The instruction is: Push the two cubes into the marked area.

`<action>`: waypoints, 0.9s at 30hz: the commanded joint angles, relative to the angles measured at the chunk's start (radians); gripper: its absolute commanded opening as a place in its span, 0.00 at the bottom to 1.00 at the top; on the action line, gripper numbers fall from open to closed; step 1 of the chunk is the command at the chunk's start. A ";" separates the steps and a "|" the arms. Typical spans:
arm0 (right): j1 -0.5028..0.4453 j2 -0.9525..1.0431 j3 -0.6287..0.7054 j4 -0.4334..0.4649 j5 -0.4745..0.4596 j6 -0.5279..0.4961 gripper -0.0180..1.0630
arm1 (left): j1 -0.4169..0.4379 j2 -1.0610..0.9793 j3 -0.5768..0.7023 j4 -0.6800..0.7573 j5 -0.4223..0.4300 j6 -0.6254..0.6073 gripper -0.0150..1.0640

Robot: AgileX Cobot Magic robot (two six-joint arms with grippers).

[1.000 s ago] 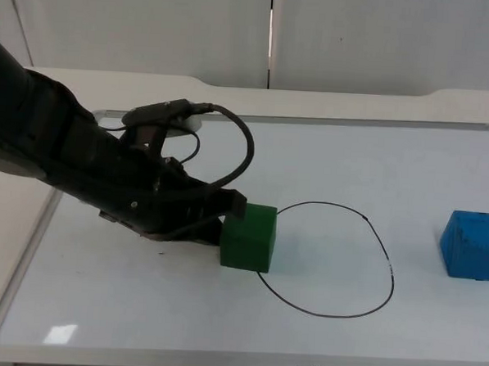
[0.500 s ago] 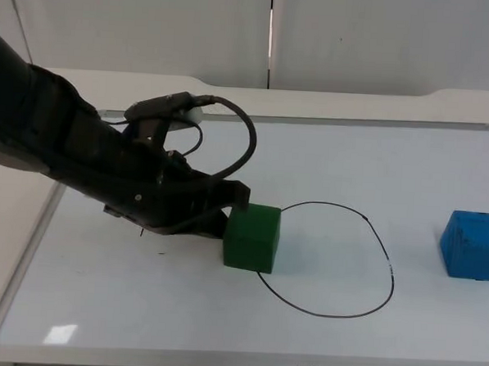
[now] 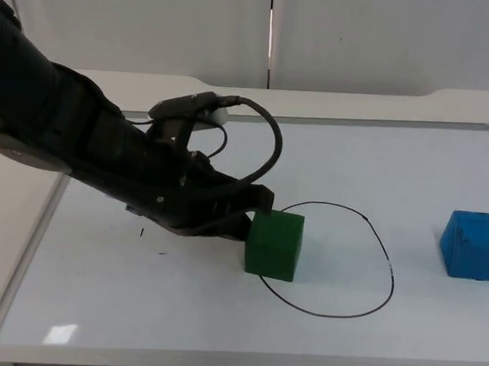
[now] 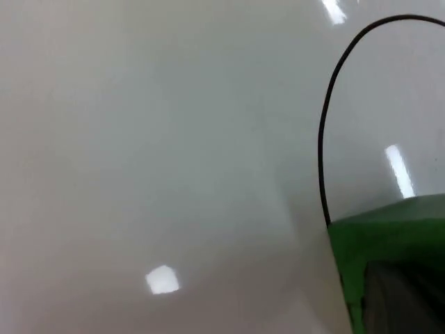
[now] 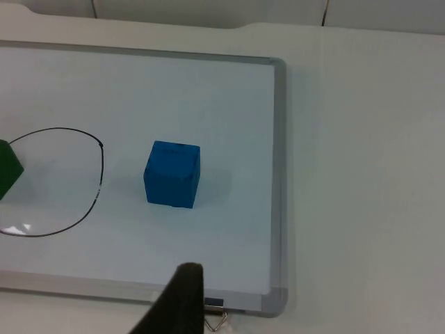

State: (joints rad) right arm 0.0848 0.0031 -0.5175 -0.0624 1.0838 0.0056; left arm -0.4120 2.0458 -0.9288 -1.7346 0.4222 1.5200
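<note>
Whiteboard (image 3: 221,321): smooth, glossy white, throws back lamp glints; frame (image 3: 27,254) of brushed grey metal, matt sheen.
Green cube (image 3: 275,245): matt, slightly soft-looking faces, foam or painted wood, cannot tell which.
Blue cube (image 3: 472,244): matt, faintly rough and scuffed, dark specks on top.
Marked ring (image 3: 386,258): thin black marker line, flat.
Left gripper (image 3: 244,216): black, dull plastic.
Worktop (image 5: 361,174): off-white, smooth, matt.

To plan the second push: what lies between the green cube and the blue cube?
In the top view, between green cube and blue cube lies bare whiteboard and the drawn black outline.
</note>
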 commanded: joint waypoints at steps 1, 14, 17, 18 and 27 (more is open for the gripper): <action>-0.002 -0.003 0.003 -0.005 -0.005 0.000 0.99 | -0.006 0.000 -0.005 -0.010 0.006 -0.005 0.01; -0.002 -0.003 0.003 -0.005 -0.005 0.000 0.99 | -0.024 0.000 -0.005 -0.010 0.015 -0.040 0.01; -0.002 -0.003 0.003 -0.005 -0.005 0.000 0.99 | -0.051 0.000 -0.014 -0.010 -0.004 -0.042 0.01; -0.002 -0.003 0.003 -0.005 -0.005 0.000 0.99 | -0.051 0.000 -0.014 -0.010 -0.004 -0.042 0.01; -0.002 -0.003 0.003 -0.005 -0.005 0.000 0.99 | -0.061 0.011 -0.024 -0.010 -0.013 -0.060 0.01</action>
State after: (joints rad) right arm 0.0848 0.0031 -0.5175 -0.0624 1.0838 0.0056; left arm -0.4647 2.0544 -0.9498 -1.7346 0.4054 1.4703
